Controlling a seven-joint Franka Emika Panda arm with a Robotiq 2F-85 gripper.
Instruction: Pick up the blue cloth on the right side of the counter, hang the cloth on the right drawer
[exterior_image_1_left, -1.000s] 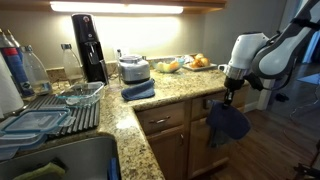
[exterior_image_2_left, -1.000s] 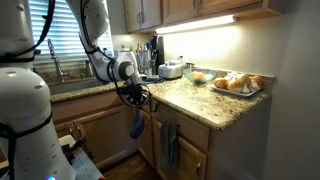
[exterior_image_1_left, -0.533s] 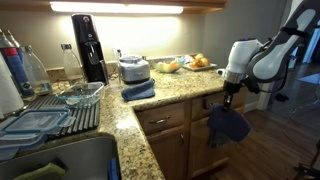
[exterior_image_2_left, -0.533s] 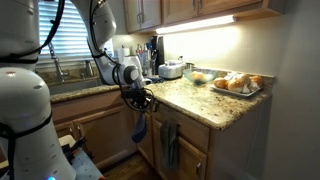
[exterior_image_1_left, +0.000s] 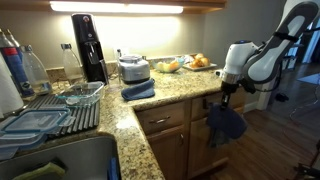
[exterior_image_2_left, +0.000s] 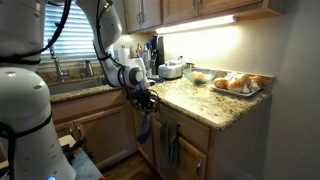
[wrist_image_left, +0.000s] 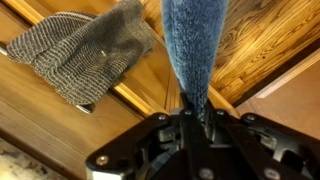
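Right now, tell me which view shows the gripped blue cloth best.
The wrist view: the blue cloth is close up, weave clear, pinched in the gripper. Both exterior views show the cloth only small and dim, dangling.

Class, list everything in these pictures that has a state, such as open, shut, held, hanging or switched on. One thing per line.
blue cloth: held by its top, hanging free
gripper: shut on the blue cloth
grey cloth: hanging, spread out
drawer: shut
second cloth: folded, lying flat
counter light: on
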